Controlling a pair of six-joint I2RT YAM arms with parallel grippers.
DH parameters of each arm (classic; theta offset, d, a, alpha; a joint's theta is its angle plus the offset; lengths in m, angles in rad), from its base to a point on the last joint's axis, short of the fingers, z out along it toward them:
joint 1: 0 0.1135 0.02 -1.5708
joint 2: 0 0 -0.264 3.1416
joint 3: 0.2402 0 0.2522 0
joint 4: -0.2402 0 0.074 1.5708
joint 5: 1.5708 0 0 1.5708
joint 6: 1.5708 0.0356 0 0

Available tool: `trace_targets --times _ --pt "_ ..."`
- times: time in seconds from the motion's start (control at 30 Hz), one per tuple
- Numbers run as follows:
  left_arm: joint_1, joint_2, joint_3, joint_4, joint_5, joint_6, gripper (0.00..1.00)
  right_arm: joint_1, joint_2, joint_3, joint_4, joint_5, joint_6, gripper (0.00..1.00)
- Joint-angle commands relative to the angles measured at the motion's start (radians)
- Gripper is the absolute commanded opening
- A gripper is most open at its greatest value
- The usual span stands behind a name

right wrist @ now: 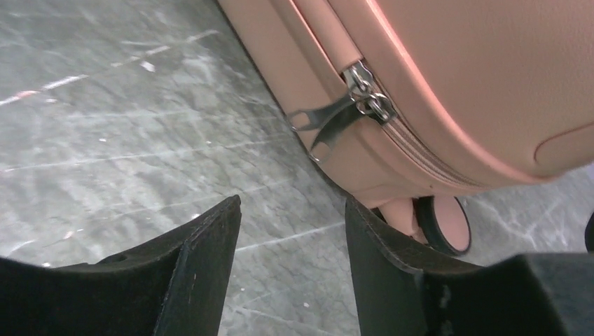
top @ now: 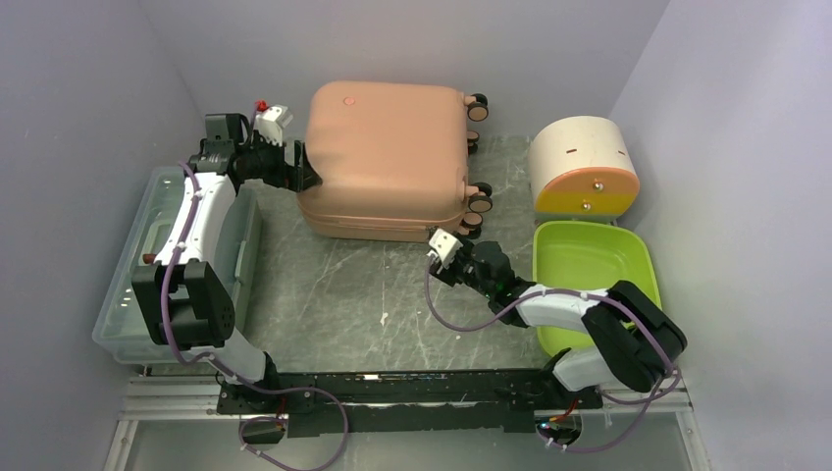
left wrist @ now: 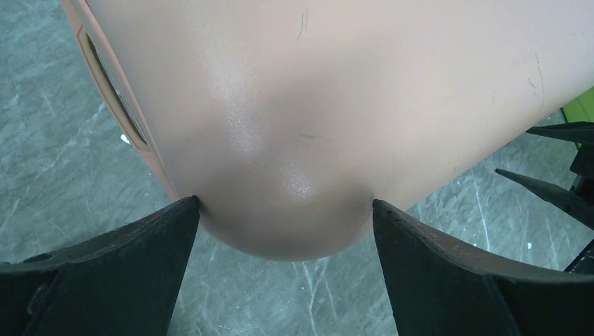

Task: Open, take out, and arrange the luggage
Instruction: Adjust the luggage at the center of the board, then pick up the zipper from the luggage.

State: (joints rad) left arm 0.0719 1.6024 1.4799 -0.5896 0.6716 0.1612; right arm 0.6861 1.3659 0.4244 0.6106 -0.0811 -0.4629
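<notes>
Luggage [top: 388, 157] lies flat and zipped shut at the far middle of the tabletop [top: 373, 294]. Its long axis runs left to right, wheels on my right. My left fingers [left wrist: 140, 245] are spread as wide as they go, straddling the rounded near-left corner. Both tips sit right at the shell, though I can't tell whether they press on it. They brace at most; nothing is gripped.

On the other side, my right fingers [right wrist: 203, 252] stand apart with only bare tabletop between them, holding nothing. The zipper pulls [right wrist: 336, 119] are what matter. The two metal tabs hang together on the seam at the near-right corner, just above a wheel [right wrist: 445, 220]. From my right fingers they lie ahead, higher and a little to the right, near but not touching. The seam runs away along the near side, following the long axis. My right arm is much the nearer one, so I reckon the zip falls to it.
</notes>
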Motion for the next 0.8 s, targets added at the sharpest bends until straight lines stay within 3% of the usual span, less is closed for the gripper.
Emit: trace_targets --times 0.0,0.6,0.77 --pt "-0.013 -0.045 -0.024 0.005 0.009 -0.031 0.99 0.021 0.027 0.045 0.101 0.202 -0.047 0.57" --pt "-0.011 -0.066 -0.038 0.006 0.002 -0.018 0.99 0.148 0.168 0.036 0.378 0.421 -0.191 0.53" --pt "-0.012 -0.069 -0.043 0.007 0.003 -0.017 0.99 0.148 0.189 0.044 0.408 0.481 -0.204 0.46"
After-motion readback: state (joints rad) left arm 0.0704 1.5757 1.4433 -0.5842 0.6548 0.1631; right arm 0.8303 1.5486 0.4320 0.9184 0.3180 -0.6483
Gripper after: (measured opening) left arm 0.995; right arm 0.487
